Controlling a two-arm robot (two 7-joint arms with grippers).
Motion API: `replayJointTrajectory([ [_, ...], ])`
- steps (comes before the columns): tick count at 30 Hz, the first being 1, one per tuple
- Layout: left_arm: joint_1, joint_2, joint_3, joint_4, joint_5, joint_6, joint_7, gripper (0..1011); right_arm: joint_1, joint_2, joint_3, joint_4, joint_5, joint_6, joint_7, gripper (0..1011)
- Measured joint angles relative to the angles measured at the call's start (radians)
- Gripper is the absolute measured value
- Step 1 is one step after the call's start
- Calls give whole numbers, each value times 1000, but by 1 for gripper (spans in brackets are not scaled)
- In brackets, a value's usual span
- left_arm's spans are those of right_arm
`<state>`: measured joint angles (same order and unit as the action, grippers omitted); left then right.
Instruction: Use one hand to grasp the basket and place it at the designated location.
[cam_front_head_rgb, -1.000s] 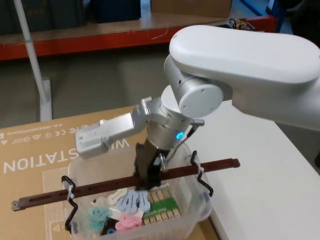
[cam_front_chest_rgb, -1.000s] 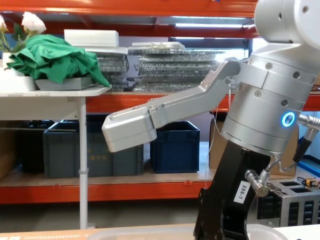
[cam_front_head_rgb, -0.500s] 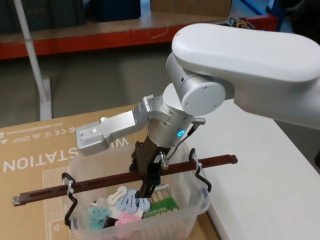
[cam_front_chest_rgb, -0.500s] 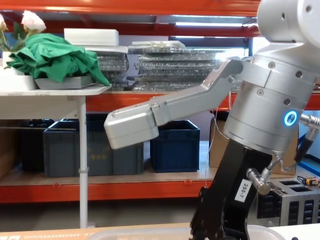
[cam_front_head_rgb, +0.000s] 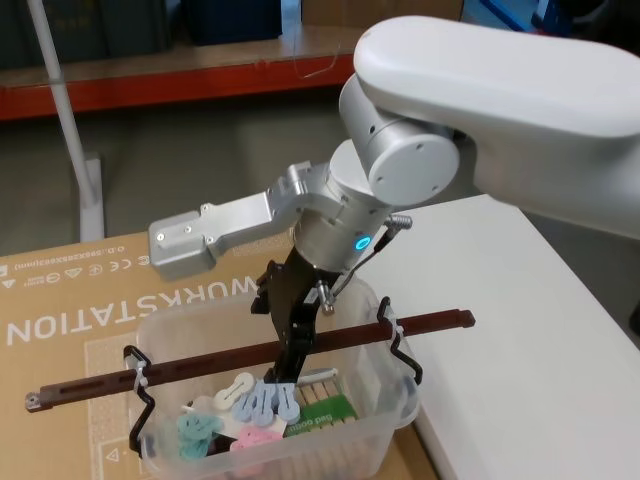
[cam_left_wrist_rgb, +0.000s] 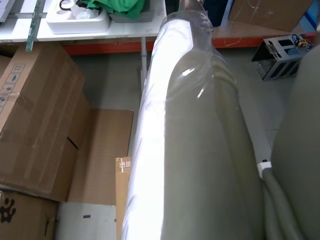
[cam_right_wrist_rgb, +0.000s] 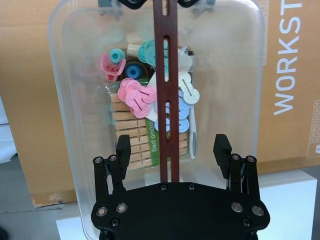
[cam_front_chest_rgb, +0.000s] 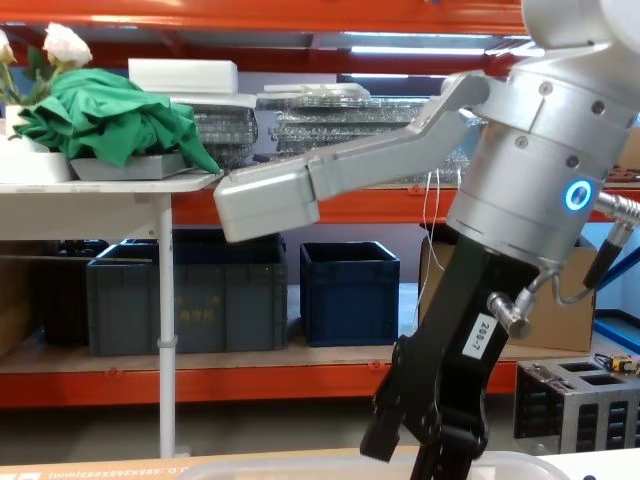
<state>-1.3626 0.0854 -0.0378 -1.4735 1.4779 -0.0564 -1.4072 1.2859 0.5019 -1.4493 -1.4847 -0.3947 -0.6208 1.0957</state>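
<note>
Plainly the release is the step in hand: the black two-finger right gripper, hanging from its silver-grey arm with a blue ring light, reaches down into the lower centre of the head view over the translucent whitish plastic basket. Its jaws are spread wide and hold nothing. In the right wrist view the fingers stand on either side of the reddish-brown rod handle with a gap each way, touching neither face. Whether the tips are still down level with the rod I cannot tell. The basket sits on a brown cardboard sheet printed with white letters, with pink, blue and green pegs in it. By my reading, the next move calls for keeping the jaws open and lifting them straight clear of the rod so the tub does not swing on its ties. The rod overhangs the tub at both ends, the left end over the cardboard and the right end over the white tabletop, whose edge runs just beside the basket's right wall. That bare tabletop on the right of the frame offers the widest room, and the arm's own silver link juts left above the tub. No marked spot is visible. The left arm is away from the work, its wrist camera looking along a smooth white casing.
</note>
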Motion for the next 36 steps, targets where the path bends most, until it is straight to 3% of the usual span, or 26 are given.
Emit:
replayJointTrajectory([
  [36, 0, 0, 0, 0, 0, 0, 0, 0, 42, 82, 114, -54, 100, -10, -7, 1000],
])
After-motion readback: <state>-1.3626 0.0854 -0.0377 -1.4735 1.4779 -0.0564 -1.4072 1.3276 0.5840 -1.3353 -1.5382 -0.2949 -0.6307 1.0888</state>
